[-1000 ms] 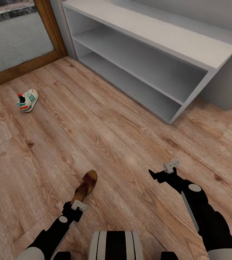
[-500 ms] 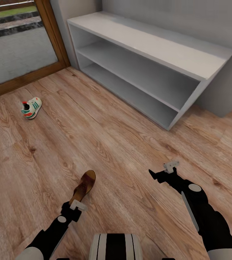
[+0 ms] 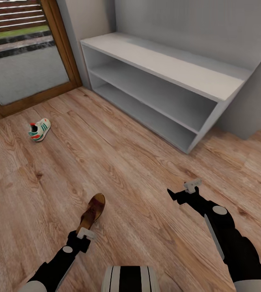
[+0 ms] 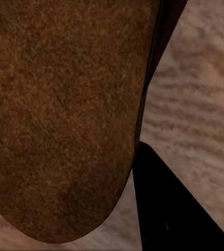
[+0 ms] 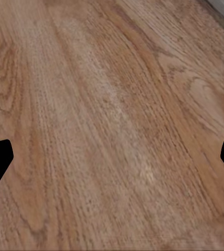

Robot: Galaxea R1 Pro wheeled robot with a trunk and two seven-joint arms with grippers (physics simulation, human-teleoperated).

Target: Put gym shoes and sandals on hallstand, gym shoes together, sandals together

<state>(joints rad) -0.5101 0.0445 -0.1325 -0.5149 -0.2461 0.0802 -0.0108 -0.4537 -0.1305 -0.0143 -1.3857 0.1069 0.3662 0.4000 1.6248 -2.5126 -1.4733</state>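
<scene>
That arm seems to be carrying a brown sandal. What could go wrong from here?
1. The left gripper appears to hold the sandal only by one end, so it might swing or slip onto the floor.
2. The shoe rack's shelves are low openings; the long sandal could catch an edge going in.
3. The gym shoe lies far off by the door, easy to leave behind.

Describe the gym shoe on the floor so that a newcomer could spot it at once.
Find the wood-framed glass door left of the hallstand. On the corridor floor just before it lies the gym shoe, white with green stripes and red heel, unlike the brown sandal nearer the robot.
</scene>
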